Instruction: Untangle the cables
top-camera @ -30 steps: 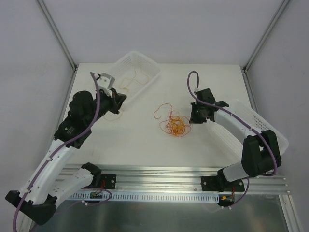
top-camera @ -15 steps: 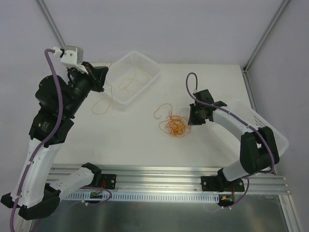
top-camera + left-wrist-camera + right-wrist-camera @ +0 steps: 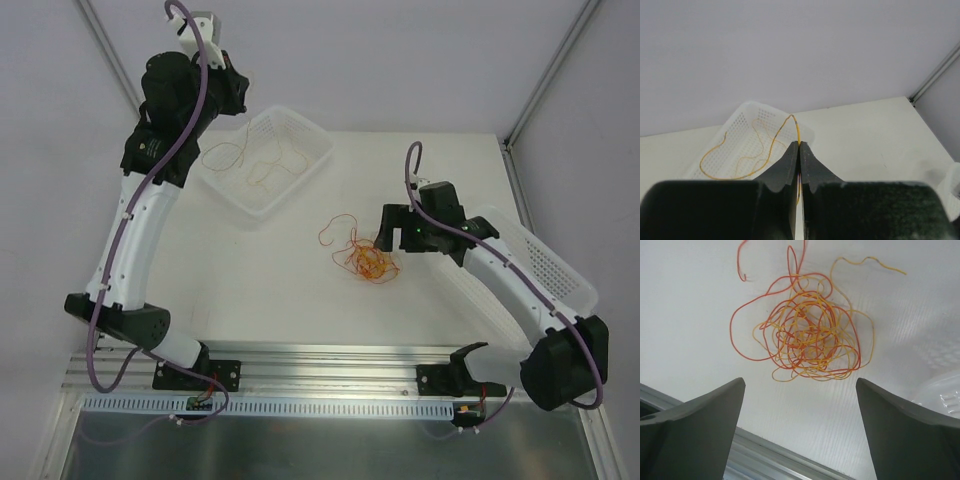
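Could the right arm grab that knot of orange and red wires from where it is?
Probably yes: the right claw is wide open and faces the knot of wires on the table, with nothing between them.

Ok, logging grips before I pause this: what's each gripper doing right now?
Left gripper: closed, pinching a thin yellow-orange wire strand.
Right gripper: open, holding nothing, pointed at the tangled heap of red and orange wires.

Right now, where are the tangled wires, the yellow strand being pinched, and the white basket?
tangled wires point(image 3: 810, 335), right wrist view, knot's middle.
yellow strand point(image 3: 798, 134), left wrist view, its pinched end.
white basket point(image 3: 298, 185), top view, near side wall.
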`<act>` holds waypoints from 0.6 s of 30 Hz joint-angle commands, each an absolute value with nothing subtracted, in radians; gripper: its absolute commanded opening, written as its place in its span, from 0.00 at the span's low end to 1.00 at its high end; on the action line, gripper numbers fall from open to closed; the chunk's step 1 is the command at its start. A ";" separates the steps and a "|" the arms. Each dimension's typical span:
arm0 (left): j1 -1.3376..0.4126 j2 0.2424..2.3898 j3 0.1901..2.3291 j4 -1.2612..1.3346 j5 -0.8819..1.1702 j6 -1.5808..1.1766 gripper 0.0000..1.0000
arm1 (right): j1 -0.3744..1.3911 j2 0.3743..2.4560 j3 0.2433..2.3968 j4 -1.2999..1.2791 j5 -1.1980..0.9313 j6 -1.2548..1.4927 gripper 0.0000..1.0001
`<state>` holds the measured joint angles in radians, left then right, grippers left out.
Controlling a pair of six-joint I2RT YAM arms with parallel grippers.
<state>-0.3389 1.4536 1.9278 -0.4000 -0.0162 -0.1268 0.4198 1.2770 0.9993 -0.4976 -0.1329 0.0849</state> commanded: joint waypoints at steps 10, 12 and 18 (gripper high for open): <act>-0.181 1.844 2.121 -0.241 0.143 -0.115 0.00 | 0.440 1.014 1.017 -0.598 -0.152 -0.034 1.00; -0.166 1.909 2.132 -0.218 0.167 -0.121 0.00 | 0.440 0.990 1.008 -0.612 -0.146 -0.040 1.00; -0.158 2.069 2.123 -0.195 0.199 -0.127 0.05 | 0.440 0.965 0.988 -0.653 -0.110 -0.028 1.00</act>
<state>-0.1619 2.0216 2.0884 -0.2581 0.1493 -0.1230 0.4362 0.9863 1.0027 -0.6128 -0.1333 -0.0128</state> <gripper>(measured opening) 0.024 0.993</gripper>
